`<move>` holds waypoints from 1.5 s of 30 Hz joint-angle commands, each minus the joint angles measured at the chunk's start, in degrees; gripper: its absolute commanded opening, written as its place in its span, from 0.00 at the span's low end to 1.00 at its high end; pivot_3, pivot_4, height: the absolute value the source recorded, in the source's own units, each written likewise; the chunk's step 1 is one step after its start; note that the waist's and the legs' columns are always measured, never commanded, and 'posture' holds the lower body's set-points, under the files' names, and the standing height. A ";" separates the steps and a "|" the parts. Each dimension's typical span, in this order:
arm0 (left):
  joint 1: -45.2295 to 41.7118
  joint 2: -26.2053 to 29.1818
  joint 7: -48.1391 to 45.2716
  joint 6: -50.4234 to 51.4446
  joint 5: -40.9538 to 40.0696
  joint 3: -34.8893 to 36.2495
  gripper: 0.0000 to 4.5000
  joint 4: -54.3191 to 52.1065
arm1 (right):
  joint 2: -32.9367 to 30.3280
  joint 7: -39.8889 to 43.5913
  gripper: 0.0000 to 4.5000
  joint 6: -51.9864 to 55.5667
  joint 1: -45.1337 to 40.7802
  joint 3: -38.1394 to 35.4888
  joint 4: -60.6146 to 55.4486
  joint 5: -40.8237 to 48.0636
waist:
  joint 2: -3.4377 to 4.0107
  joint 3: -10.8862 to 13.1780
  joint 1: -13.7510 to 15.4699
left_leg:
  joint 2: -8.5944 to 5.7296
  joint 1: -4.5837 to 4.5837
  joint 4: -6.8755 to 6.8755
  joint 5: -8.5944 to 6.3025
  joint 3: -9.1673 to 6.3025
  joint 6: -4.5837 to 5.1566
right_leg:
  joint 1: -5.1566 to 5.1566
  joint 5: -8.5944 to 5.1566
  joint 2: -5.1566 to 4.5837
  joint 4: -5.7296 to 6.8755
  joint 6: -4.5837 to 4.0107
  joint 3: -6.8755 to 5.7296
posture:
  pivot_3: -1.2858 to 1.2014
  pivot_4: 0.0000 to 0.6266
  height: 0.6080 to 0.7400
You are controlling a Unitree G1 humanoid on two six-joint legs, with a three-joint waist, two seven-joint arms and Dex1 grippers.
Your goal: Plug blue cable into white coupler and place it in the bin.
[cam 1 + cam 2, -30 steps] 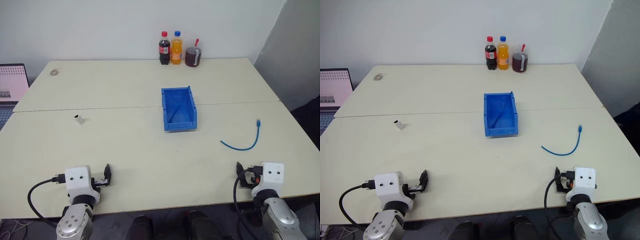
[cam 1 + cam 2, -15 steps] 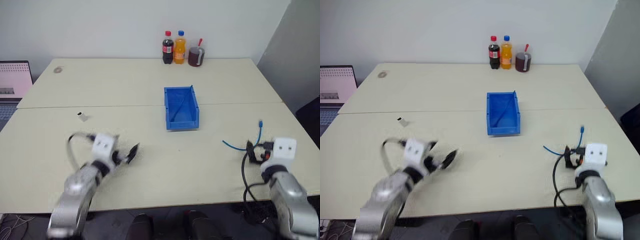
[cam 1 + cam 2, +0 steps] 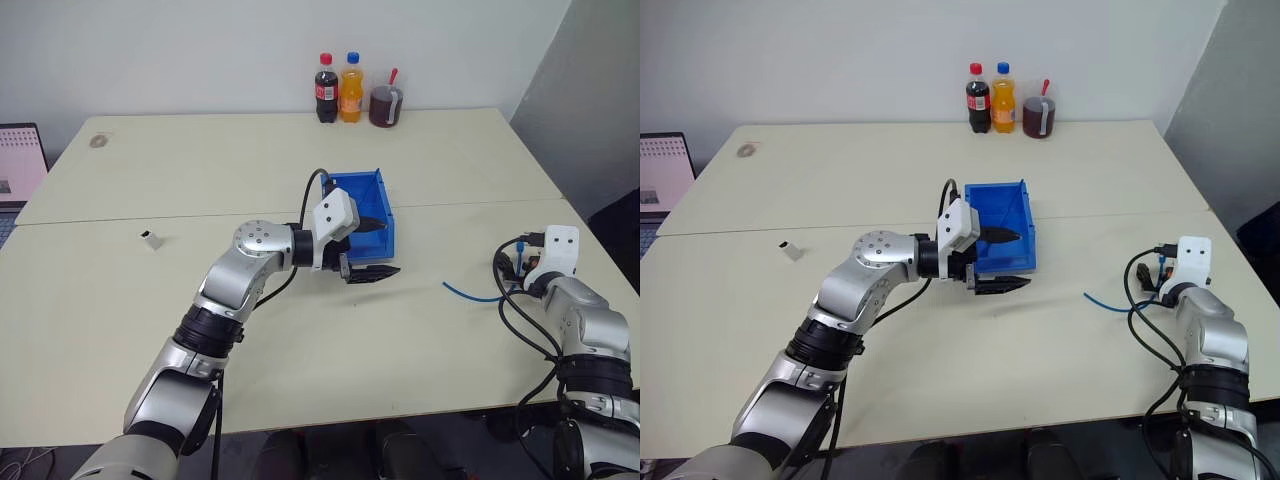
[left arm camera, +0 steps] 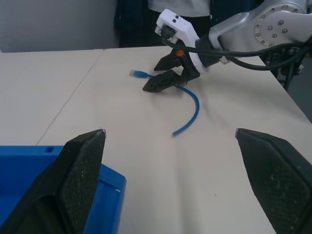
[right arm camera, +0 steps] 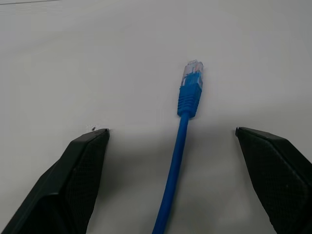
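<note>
The left gripper (image 3: 368, 247) stands wide open and holds nothing; its two black fingers (image 3: 372, 271) point sideways toward the robot's right, roughly level, side by side, one over the bin and the other just in front of it. The left arm reaches forward and bends inward across the middle of the table (image 3: 200, 170), its white wrist housing just left of the bin's near end. In the left wrist view the bin's blue corner lies below the fingers and the right gripper shows far across the tabletop.

The right gripper (image 4: 162, 74) is also spread wide and empty. Its arm stretches forward along the table's right side, the fingers angled slightly downward and straddling the far stretch of the blue cable (image 5: 180, 141); in the right wrist view the cable runs up between the two fingers to its clear plug, lying flat on the table, touched by neither finger.

The cable curves back from there toward the middle of the table, well apart from the bin. The white coupler (image 3: 152, 239) sits alone on the left part of the table, far from both grippers. Two bottles (image 3: 338, 88) and a cup (image 3: 384, 106) stand at the far edge by the wall
</note>
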 commanded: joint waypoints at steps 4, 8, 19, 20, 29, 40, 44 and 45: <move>2.17 1.27 -1.36 2.04 -1.63 1.50 1.00 -3.77 | 0.30 -0.47 0.71 1.87 2.95 -1.57 -2.10 1.81 | 0.00 0.00 0.10 | -0.02 0.05 0.06 0.00 -0.03 -0.01 | 0.07 0.00 -0.04 0.09 0.04 -0.04 | 0.52 0.24 1.00; 2.85 1.68 -1.31 2.88 -1.59 1.41 1.00 -4.52 | 0.55 -0.67 0.48 1.10 3.56 -1.50 -1.17 1.70 | -0.01 0.00 0.13 | -0.03 0.04 0.09 0.01 -0.08 -0.01 | 0.08 0.01 -0.04 0.12 0.07 -0.08 | 0.52 0.24 1.00; 4.25 2.38 -1.18 4.91 -2.03 2.22 1.00 -7.21 | -1.79 1.26 0.01 -2.89 2.42 0.19 3.20 0.54 | -0.03 -0.02 0.14 | -0.07 0.08 0.15 0.01 -0.07 -0.01 | 0.15 0.08 -0.06 0.11 0.18 -0.05 | 0.52 0.24 1.00; 4.76 2.77 -1.19 4.74 -1.90 2.41 1.00 -7.61 | -2.22 1.94 0.01 -2.94 2.95 0.76 1.95 0.42 | -0.02 -0.02 0.14 | -0.06 0.08 0.14 0.01 -0.06 -0.01 | 0.15 0.08 -0.06 0.11 0.18 -0.04 | 0.52 0.24 1.00; 26.55 14.02 6.13 10.08 -6.18 20.38 1.00 -26.95 | -20.93 44.69 0.01 3.51 9.76 17.05 -31.09 16.47 | 0.43 0.29 -1.72 | 0.02 0.10 0.02 -0.05 -0.30 0.05 | -0.03 0.01 -0.02 0.08 0.21 0.22 | 0.52 0.24 1.00; 87.86 -6.97 30.52 3.45 0.78 28.66 1.00 -59.79 | 5.00 50.47 0.01 -6.00 -15.47 44.09 -4.66 3.82 | -0.43 0.46 -0.91 | 0.70 0.19 0.32 -0.07 -0.30 -0.01 | 0.14 0.06 -0.09 0.04 0.21 0.10 | 0.52 0.24 1.00; 96.75 -12.87 35.18 -5.47 6.26 26.24 1.00 -58.73 | 13.41 53.05 0.01 -12.06 -21.61 47.74 11.52 -0.53 | -0.41 0.47 -0.32 | 0.85 0.36 0.32 0.05 0.04 0.13 | 0.06 -0.27 -0.07 0.06 -0.38 0.00 | 0.52 0.24 1.00; 97.84 -14.00 36.10 -6.89 6.71 26.39 1.00 -58.37 | 14.59 53.65 0.01 -13.69 -22.76 48.13 14.65 -1.51 | -0.41 0.47 -0.43 | 0.86 0.39 0.33 0.05 0.10 0.13 | 0.06 -0.28 -0.06 0.02 -0.38 0.07 | 0.52 0.24 1.00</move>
